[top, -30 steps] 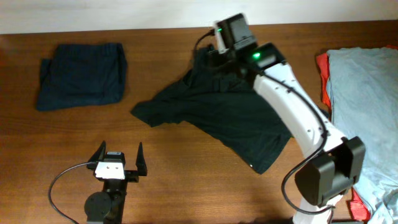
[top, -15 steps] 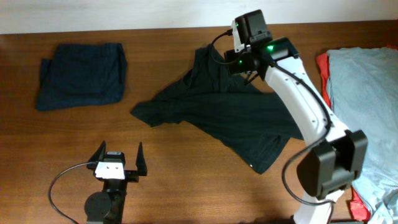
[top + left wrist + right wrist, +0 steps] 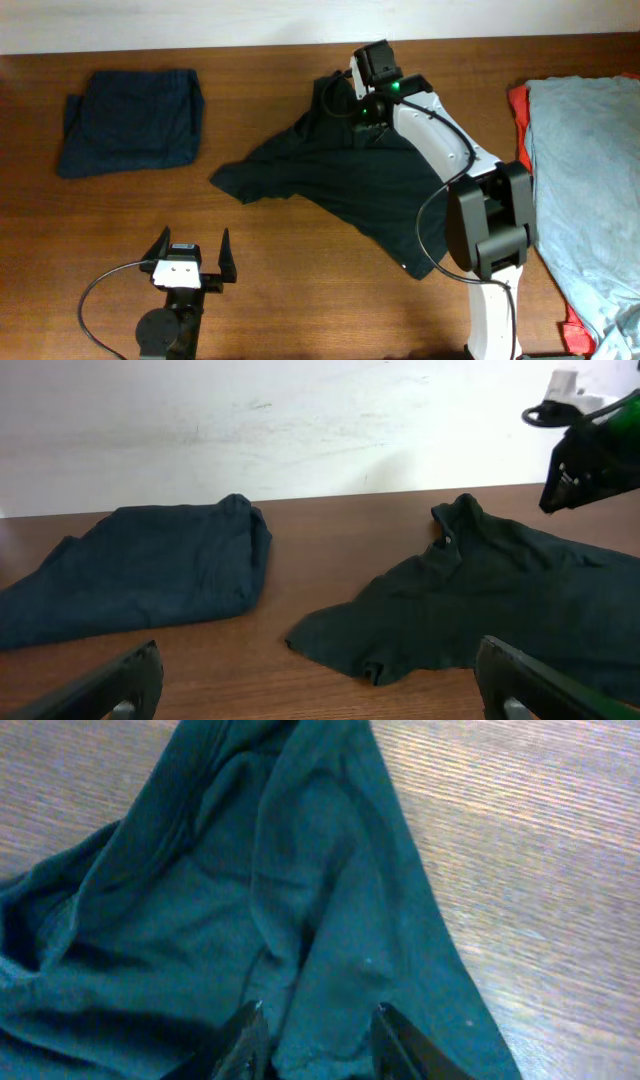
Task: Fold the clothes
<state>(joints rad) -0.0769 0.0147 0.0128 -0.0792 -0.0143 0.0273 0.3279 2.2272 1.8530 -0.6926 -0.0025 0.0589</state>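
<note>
The black T-shirt (image 3: 340, 180) lies crumpled across the middle of the table, one sleeve pointing left. My right gripper (image 3: 352, 104) is coming down over its upper part near the far edge. In the right wrist view its fingers (image 3: 245, 1040) stand a little apart, above the dark shirt (image 3: 300, 900); the right gripper (image 3: 318, 1010) is open and narrow. My left gripper (image 3: 195, 240) rests wide open at the table's front, holding nothing. From the left wrist view the left gripper (image 3: 320, 685) faces the shirt (image 3: 500, 590) across bare wood.
A folded navy garment (image 3: 130, 120) lies at the far left, seen also as a flat dark pile (image 3: 140, 575). A light grey-blue garment (image 3: 590, 170) over a red one (image 3: 519, 110) covers the right edge. The white wall runs behind the table.
My right arm swung right, then back left, and came lower over the shirt's upper part, its jaws narrower than before. The left arm has not moved.
</note>
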